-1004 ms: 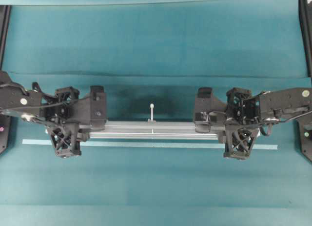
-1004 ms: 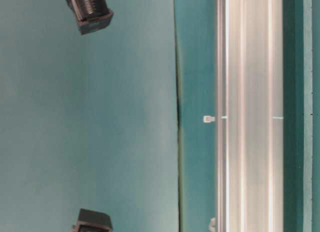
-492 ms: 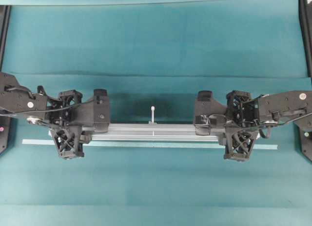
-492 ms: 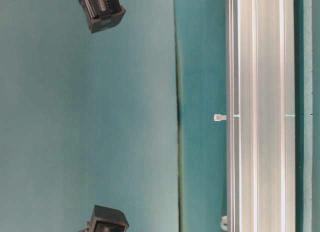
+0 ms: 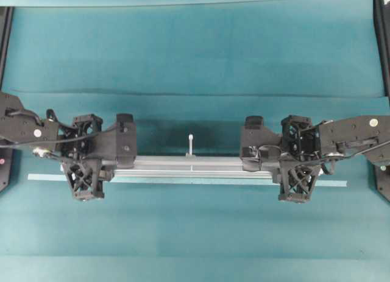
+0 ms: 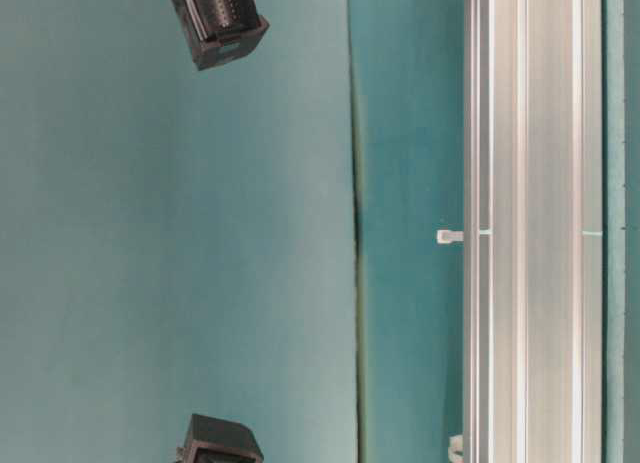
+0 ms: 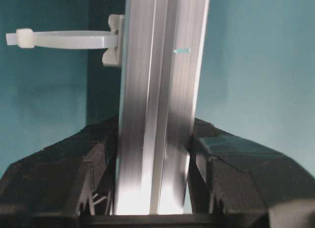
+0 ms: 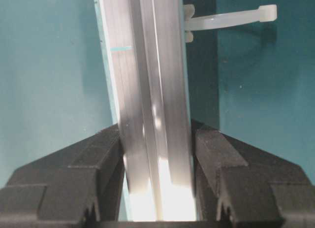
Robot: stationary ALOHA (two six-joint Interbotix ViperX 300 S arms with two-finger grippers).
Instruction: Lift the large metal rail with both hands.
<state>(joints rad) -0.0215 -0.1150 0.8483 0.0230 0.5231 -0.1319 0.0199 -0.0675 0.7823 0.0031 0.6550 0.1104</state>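
Note:
The large metal rail (image 5: 192, 164) is a long grooved silver bar lying left to right across the teal cloth, with a white zip-tie tail (image 5: 191, 142) sticking out of its far side. My left gripper (image 5: 85, 161) is shut on its left end, one latticed finger on each side. At the other end my right gripper (image 5: 297, 162) is shut on it in the same way. In the left wrist view the jaws (image 7: 155, 179) press both faces of the rail (image 7: 157, 90). The right wrist view shows that grip too (image 8: 157, 174). A dark shadow lies on the cloth beside the rail.
A thin pale flat strip (image 5: 323, 184), longer than the rail, lies on the cloth just in front of it. Black frame posts stand at the left (image 5: 5, 26) and right (image 5: 382, 38) edges. Two black arm housings (image 6: 218, 23) (image 6: 220, 445) show in the table-level view.
Both grippers and the rail have shifted together slightly toward the front of the overhead view. In the table-level view the rail has slid rightward and looks larger. Both grips are unchanged.

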